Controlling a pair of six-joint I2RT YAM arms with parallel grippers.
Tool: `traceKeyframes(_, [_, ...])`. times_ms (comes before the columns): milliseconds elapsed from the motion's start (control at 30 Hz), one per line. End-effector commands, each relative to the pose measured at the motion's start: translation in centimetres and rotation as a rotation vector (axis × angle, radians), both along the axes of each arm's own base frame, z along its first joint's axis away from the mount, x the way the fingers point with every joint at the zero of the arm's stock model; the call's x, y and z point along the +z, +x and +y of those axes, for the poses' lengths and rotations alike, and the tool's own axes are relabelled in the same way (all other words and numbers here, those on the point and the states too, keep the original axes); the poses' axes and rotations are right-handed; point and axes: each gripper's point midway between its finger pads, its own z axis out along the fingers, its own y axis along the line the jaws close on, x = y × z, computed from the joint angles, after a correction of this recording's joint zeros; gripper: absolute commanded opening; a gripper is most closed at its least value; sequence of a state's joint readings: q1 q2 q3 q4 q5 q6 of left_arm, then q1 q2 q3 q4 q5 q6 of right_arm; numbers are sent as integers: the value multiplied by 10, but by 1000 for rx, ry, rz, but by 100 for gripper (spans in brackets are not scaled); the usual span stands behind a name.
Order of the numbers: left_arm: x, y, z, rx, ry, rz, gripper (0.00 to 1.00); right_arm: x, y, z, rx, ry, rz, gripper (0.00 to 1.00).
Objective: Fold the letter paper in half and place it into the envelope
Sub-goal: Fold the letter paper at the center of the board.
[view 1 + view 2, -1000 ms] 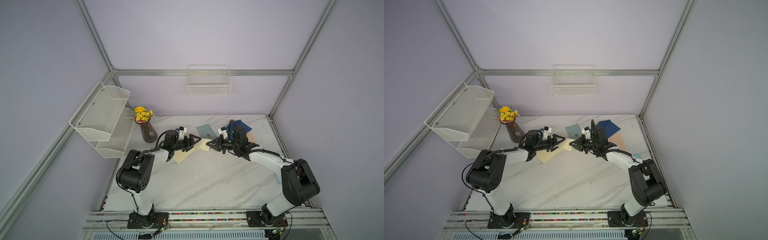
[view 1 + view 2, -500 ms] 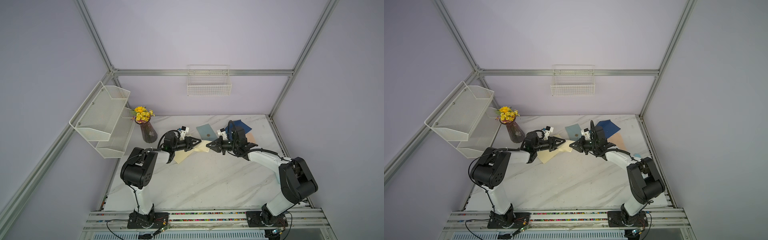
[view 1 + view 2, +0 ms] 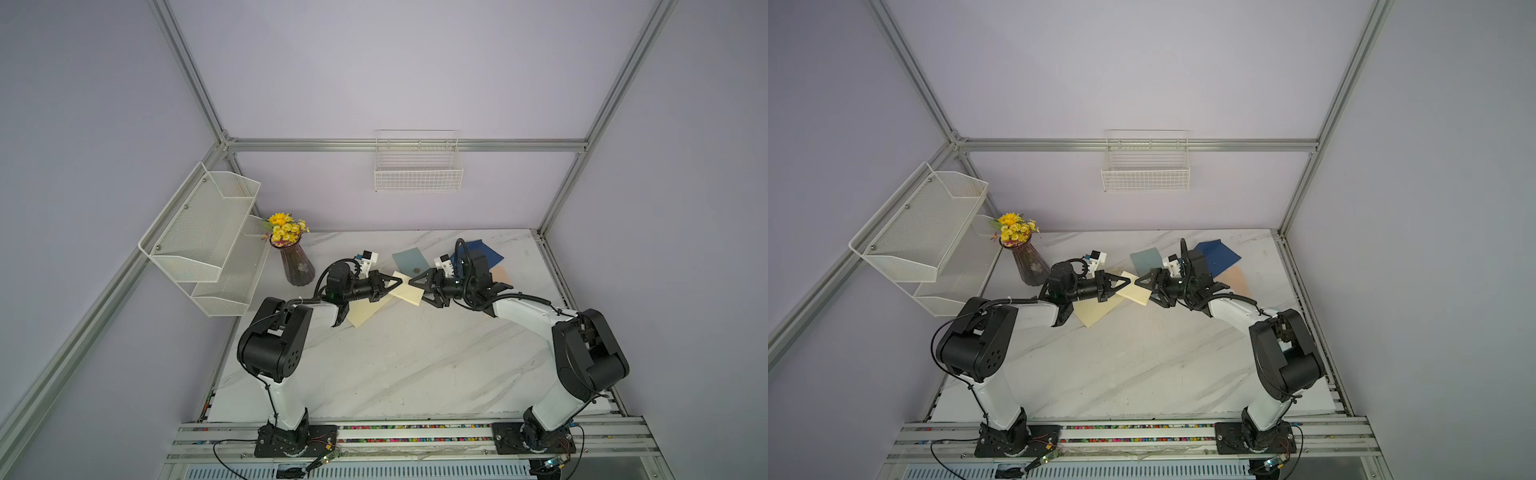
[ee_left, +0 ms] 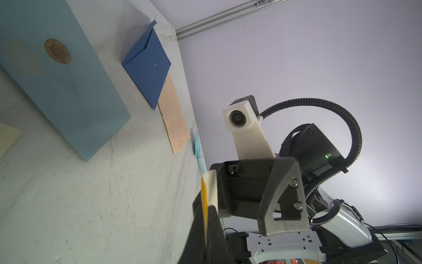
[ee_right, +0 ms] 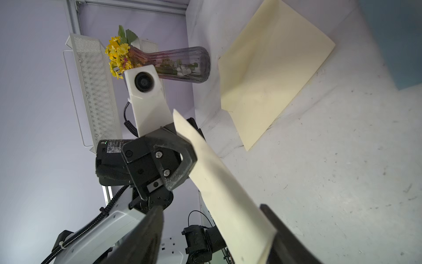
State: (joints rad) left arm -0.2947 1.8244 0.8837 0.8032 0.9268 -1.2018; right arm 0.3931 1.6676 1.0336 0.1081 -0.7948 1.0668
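Paper (image 3: 404, 293) clamped in L gripper (image 3: 398, 282), end inside spread R gripper (image 3: 417, 291)

Lab test cell — aluminium frame (image 3: 311, 144)

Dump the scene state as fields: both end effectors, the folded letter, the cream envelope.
folded letter: in the air, between the two arms
left end effector: shut on folded letter
right end effector: open, jaws apart around the letter's other end
cream envelope: flat on table, partly under left arm
task state: letter not yet in envelope
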Motion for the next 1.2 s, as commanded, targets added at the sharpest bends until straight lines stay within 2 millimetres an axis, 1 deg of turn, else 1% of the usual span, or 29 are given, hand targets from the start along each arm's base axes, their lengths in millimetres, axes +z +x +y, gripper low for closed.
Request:
traceKeyframes(0, [43, 12, 4, 68, -72, -77, 0, 7, 12, -2, -64, 46, -2, 94])
traceKeyframes(100, [48, 26, 12, 168, -111, -51, 0, 9, 17, -2, -117, 93, 15, 96])
traceKeyframes(200, [51, 38, 23, 286, -139, -16, 0, 18, 24, -5, -184, 126, 22, 97])
traceKeyframes(367, [53, 52, 32, 449, -124, 35, 0, 29, 35, -11, -309, 173, 52, 97])
traceKeyframes(467, [55, 56, 33, 543, -89, 62, 0, 33, 43, -12, -407, 232, 98, 97])
traceKeyframes(567, [56, 59, 36, 646, -35, 75, 0, 36, 51, -8, -485, 294, 147, 97])
traceKeyframes(700, [60, 61, 42, 765, 79, 80, 0, 57, 64, -3, -569, 388, 153, 97])
traceKeyframes(767, [64, 60, 47, 831, 139, 77, 0, 64, 67, -1, -611, 430, 158, 97])
traceKeyframes(833, [66, 59, 50, 877, 199, 77, 0, 64, 68, 2, -652, 475, 180, 96])
traceKeyframes(867, [68, 59, 51, 896, 219, 77, 0, 65, 70, 3, -673, 502, 185, 95])
traceKeyframes(967, [68, 57, 51, 940, 234, 85, 0, 70, 73, 8, -708, 538, 181, 86])
traceKeyframes(1000, [71, 57, 48, 938, 213, 70, 0, 69, 75, 11, -707, 533, 191, 81])
traceKeyframes(1100, [70, 58, 38, 916, 201, 61, 0, 66, 80, 20, -703, 560, 198, 66])
traceKeyframes(1167, [71, 58, 33, 904, 193, 52, 0, 65, 81, 21, -711, 574, 189, 55])
